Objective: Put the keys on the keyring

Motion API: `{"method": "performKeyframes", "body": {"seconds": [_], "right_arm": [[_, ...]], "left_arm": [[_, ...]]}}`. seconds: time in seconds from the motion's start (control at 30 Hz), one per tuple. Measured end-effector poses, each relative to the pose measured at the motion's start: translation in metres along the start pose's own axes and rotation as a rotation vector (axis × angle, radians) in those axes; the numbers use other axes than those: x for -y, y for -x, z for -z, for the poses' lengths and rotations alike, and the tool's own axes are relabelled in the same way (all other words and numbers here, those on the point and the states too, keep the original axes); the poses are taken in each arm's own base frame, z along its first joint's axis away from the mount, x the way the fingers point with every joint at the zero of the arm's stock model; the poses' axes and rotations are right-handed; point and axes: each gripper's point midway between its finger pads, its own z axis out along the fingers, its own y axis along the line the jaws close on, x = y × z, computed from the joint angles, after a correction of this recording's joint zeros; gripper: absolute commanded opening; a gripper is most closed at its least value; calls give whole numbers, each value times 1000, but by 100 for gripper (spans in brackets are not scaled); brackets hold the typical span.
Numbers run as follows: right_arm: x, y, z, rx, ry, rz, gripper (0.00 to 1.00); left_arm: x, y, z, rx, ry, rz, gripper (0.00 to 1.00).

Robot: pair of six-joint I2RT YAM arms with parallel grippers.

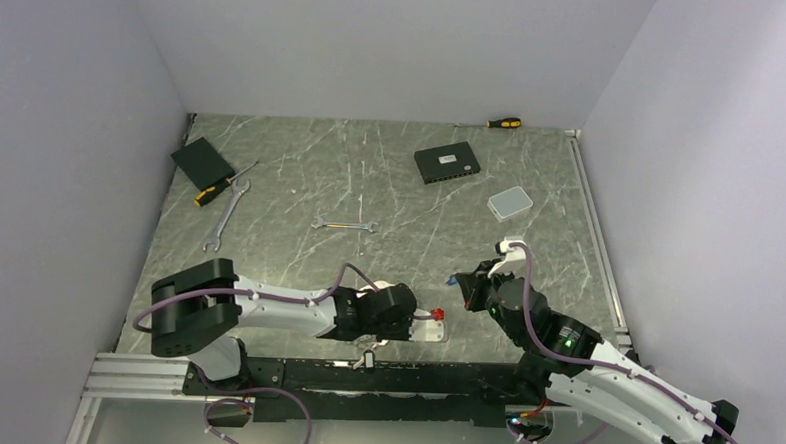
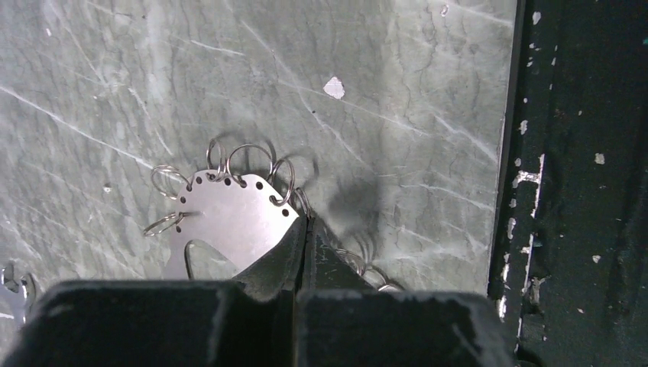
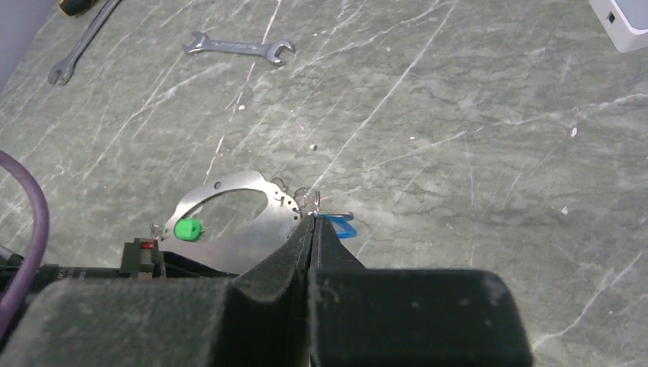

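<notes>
Near the counter's [image 1: 391,182] front edge, the keyring [image 2: 229,218], a flat silvery plate with small wire rings [image 2: 248,157] threaded through holes along its rim, lies between the two arms. The left tool [image 2: 306,225] has its fingers pressed together at the plate's rim. The right tool [image 3: 309,222], likewise closed tight, hovers well above the table beside a blue-tagged key [image 3: 341,227]. Whether either pinches metal cannot be told. A green tag [image 3: 187,228] sits against the plate.
</notes>
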Motion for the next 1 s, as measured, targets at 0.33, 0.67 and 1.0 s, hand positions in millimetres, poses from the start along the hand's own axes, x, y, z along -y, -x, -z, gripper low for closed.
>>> {"method": "performKeyframes", "body": {"seconds": [0.33,0.67,1.0], "right_arm": [[0,-2,-1,-7,-4,6,0],[1,-5,-3,-19,-7,20,0],[1,-6,-3,-24,-10,24,0]], "left_arm": [[-3,20,22,56,-13,-11,0],[-1,21,29,63,-32,-17,23],[7,11,19,29,-65,-30,45]]}}
